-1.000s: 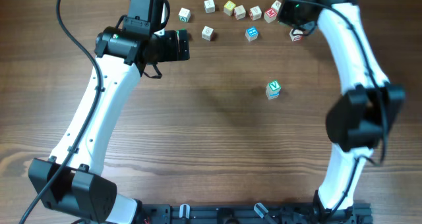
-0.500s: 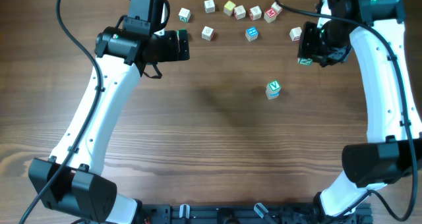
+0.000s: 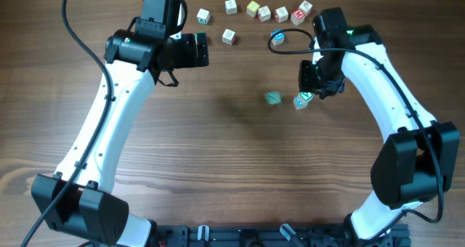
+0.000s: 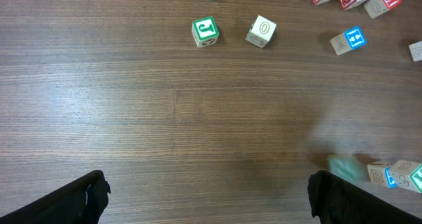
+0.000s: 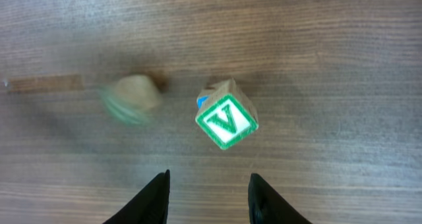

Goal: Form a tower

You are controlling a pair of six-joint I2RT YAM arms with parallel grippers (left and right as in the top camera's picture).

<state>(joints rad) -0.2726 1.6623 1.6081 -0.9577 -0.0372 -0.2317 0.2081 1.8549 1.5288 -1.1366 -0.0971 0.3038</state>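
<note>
While your right gripper [image 5: 208,199] hangs just over the tower [image 3: 301,100], its 2 fingers stand parted with nothing between them. In the right wrist view the green "V" cube [image 5: 226,122] lies ahead of the fingertips, not inside the gap. That cube sits tilted, turned corner-on to the camera, with a blue-faced cube [image 5: 202,102] showing under its upper left edge. You cannot tell from these views how many cubes lie beneath it.

Just left of the tower you have 1 smeared, greenish-tan block [image 3: 272,97], too blurred to read a letter or to tell how it rests on the wooden table [image 3: 232,167].

Your left gripper [image 3: 200,49] is well apart from the tower, up near the far side of the table, with its fingers [image 4: 86,197] spread wide and empty.

Beyond it, loose cubes lie scattered along the far edge. In the left wrist view the closest are a green "J" cube [image 4: 205,31], an "O" cube [image 4: 261,31] just beside it and a blue "H" cube [image 4: 347,39] further right. A cluster of red-lettered cubes [image 3: 298,16] sits near the right arm's cable.
</note>
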